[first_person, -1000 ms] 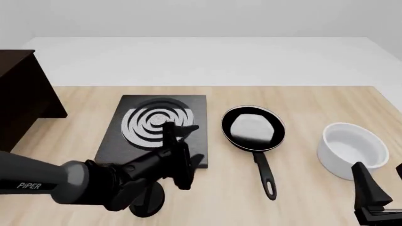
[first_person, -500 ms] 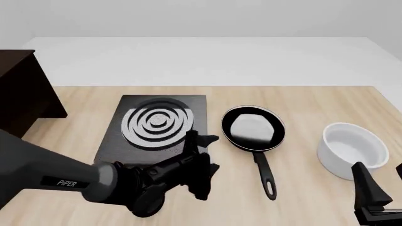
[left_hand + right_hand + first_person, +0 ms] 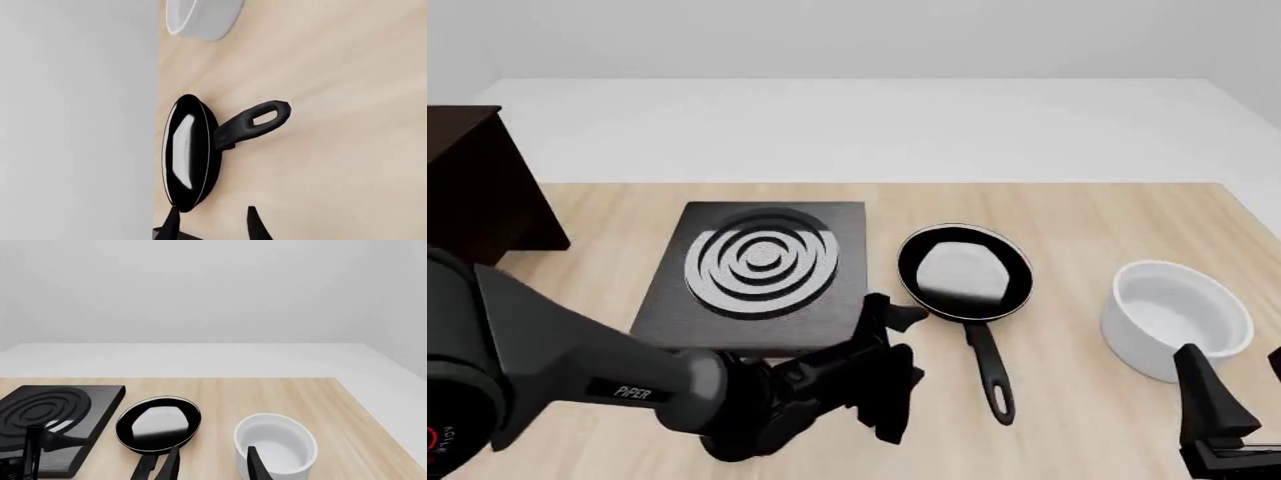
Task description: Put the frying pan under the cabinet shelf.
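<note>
The frying pan [image 3: 965, 272] is glossy black and lies flat on the wooden table, right of the stove plate, its long handle [image 3: 993, 372] pointing toward me. My left gripper [image 3: 905, 352] is open and empty, just left of the handle and apart from it. In the left wrist view the pan [image 3: 190, 155] lies ahead of the open fingertips [image 3: 253, 226]. The dark brown cabinet [image 3: 474, 205] stands at the far left edge. My right gripper [image 3: 1241, 390] is open and empty at the front right; its view shows the pan [image 3: 159, 424] ahead.
A black square stove plate [image 3: 761, 272] with silver rings lies between the cabinet and the pan. A white deep pot [image 3: 1174, 315] stands right of the pan, just ahead of my right gripper; it also shows in the right wrist view [image 3: 275, 442].
My left arm has swung right along the front of the stove plate, bringing its gripper close to the pan's handle. The pan, pot and right arm have not moved.
</note>
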Controlling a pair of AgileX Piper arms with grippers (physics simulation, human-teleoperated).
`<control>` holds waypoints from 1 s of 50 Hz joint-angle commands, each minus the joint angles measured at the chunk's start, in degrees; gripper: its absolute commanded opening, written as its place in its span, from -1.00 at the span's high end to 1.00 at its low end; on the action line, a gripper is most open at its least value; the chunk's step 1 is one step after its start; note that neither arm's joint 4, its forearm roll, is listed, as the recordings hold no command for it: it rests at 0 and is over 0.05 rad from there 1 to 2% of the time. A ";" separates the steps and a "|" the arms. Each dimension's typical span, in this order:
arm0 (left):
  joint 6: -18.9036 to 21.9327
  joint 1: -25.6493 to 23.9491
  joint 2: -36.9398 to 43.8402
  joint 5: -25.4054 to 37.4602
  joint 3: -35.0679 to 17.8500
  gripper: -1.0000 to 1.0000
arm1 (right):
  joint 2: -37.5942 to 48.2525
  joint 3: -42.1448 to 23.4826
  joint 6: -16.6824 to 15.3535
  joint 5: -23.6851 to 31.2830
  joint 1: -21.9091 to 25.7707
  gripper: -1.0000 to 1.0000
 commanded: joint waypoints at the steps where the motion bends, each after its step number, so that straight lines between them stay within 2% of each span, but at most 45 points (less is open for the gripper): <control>1: 0.30 -1.93 2.77 1.09 -2.91 -1.00 | 0.00 0.00 0.00 0.00 0.00 -1.00; 25: -0.39 -4.20 7.50 3.94 -8.68 -1.00 | 0.00 0.00 -0.01 0.00 0.01 -1.00; 37: 0.31 -4.17 10.68 7.40 -12.83 -1.00 | 0.00 0.00 -0.01 0.00 0.00 -1.00; 50: 1.90 -4.83 12.32 8.34 -14.38 -1.00 | 0.01 0.00 0.00 0.00 0.02 -1.00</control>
